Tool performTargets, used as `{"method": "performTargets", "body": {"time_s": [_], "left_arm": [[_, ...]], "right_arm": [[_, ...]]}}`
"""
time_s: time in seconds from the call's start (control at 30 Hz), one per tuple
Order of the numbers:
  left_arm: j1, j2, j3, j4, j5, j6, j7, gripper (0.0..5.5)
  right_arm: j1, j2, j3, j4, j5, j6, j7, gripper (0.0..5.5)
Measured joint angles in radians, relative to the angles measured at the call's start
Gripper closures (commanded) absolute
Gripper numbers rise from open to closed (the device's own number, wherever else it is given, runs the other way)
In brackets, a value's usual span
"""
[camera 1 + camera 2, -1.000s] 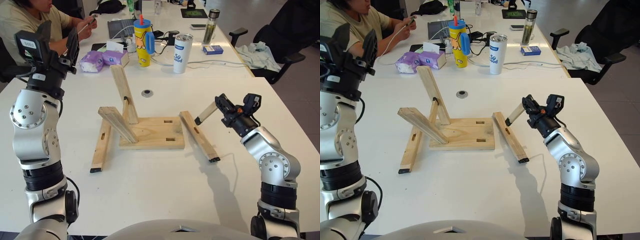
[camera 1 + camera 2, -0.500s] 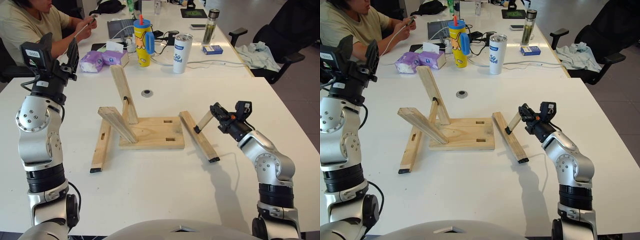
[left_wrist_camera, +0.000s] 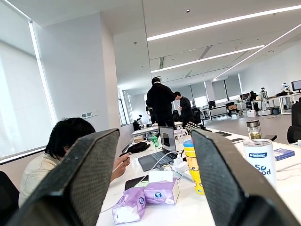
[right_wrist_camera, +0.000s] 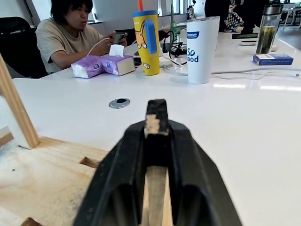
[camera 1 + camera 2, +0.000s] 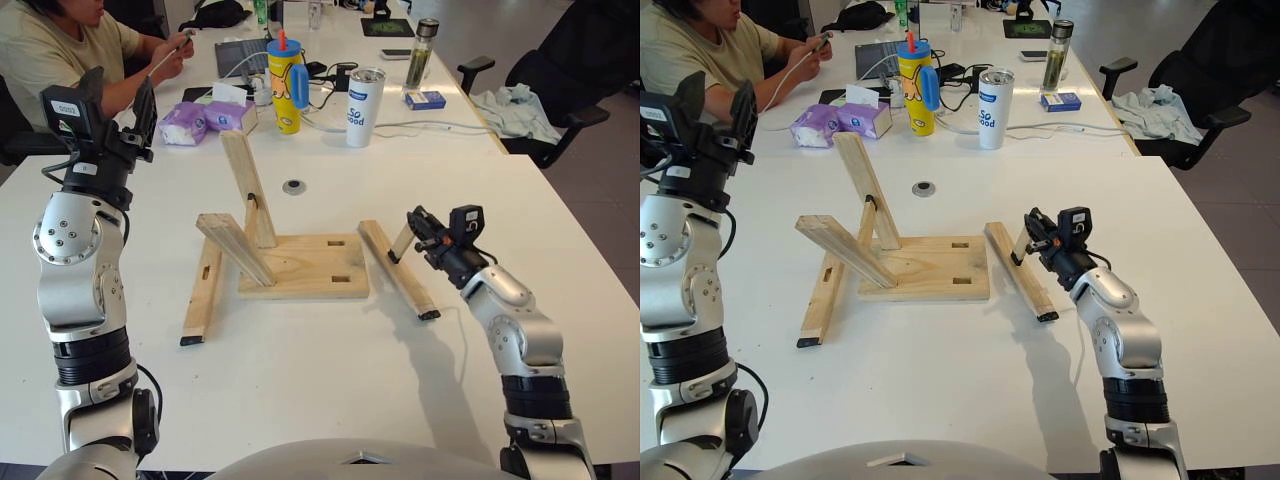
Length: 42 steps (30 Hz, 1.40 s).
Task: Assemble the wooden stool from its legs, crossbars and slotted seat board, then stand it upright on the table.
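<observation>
- Right claw [image 5: 417, 225], pinching the crossbar [image 5: 400, 244], is tilting it upright, its end already at the loose leg's slot, to seat it.
- Left claw [image 5: 118, 90] is idling spread, well apart.

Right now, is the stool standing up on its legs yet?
Not yet. The seat board lies flat on the table, two legs slant up from it, and two other legs lie flat beside it.
</observation>
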Motion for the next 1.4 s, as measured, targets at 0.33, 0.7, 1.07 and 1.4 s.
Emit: {"method": "performTargets", "body": {"time_s": [0.33, 0.7, 1.07, 1.4], "left_arm": [[0.005, 0.0, -0.007, 0.004, 0.0, -0.006, 0.003, 2.67], [0.005, 0.0, -0.014, 0.013, 0.0, -0.011, 0.009, 2.67], [0.005, -0.001, -0.02, 0.018, 0.0, -0.016, 0.01, 2.67], [0.005, -0.015, -0.033, 0.02, 0.0, -0.022, 0.011, 2.67]], "right_arm": [[0.0, 0.007, 0.031, 0.042, -0.044, -0.088, 0.025, 5.06], [-0.037, 0.001, 0.03, 0.017, -0.06, 0.021, 0.02, 4.33], [-0.276, 0.006, -0.064, -0.085, -0.015, 0.117, -0.046, 3.92], [-0.313, 0.109, 0.055, 0.08, -0.104, 0.054, -0.077, 3.92]]}}
